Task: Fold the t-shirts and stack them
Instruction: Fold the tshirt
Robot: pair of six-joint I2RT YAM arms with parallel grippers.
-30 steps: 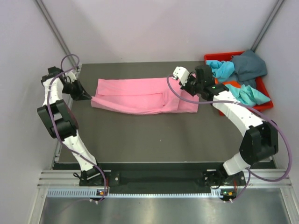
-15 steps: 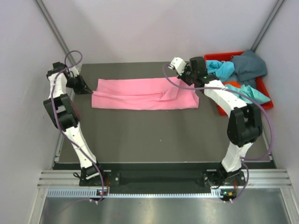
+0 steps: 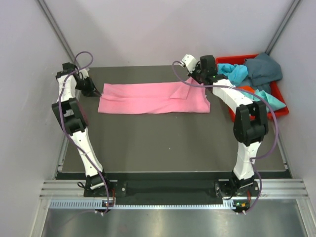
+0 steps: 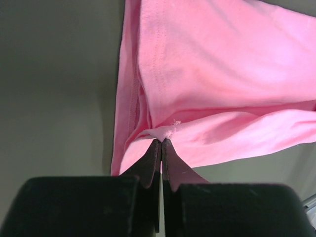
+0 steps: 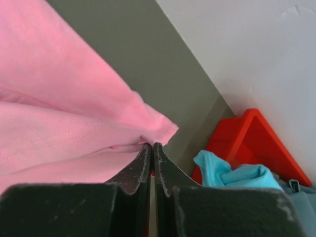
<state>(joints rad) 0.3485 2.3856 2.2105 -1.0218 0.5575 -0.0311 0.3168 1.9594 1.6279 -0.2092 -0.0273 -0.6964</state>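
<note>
Pink t-shirt [image 3: 153, 98]: long folded band, spanning from one set of jaws to the other. Left gripper [image 4: 161, 141], right gripper [image 5: 151, 145]: jaws pressed together, each pinching an end edge, likely to lay the fold flat.

The pink t-shirt [image 3: 153, 98] across the upper middle of the top view is soft, matt knit cloth, and its hem shows fine rows of stitching in the left wrist view. The table [image 3: 163, 148] is a dark grey, smooth, matt sheet. At upper right, the red bin [image 3: 237, 59] is smooth plastic with a slight sheen. The turquoise t-shirts [image 3: 232, 73] and dark teal-grey t-shirt [image 3: 264, 69] in it are crumpled matt cloth. The left hand [image 4: 161, 141] and right hand [image 5: 151, 145] have black, matt, faintly grainy fingers.
</note>
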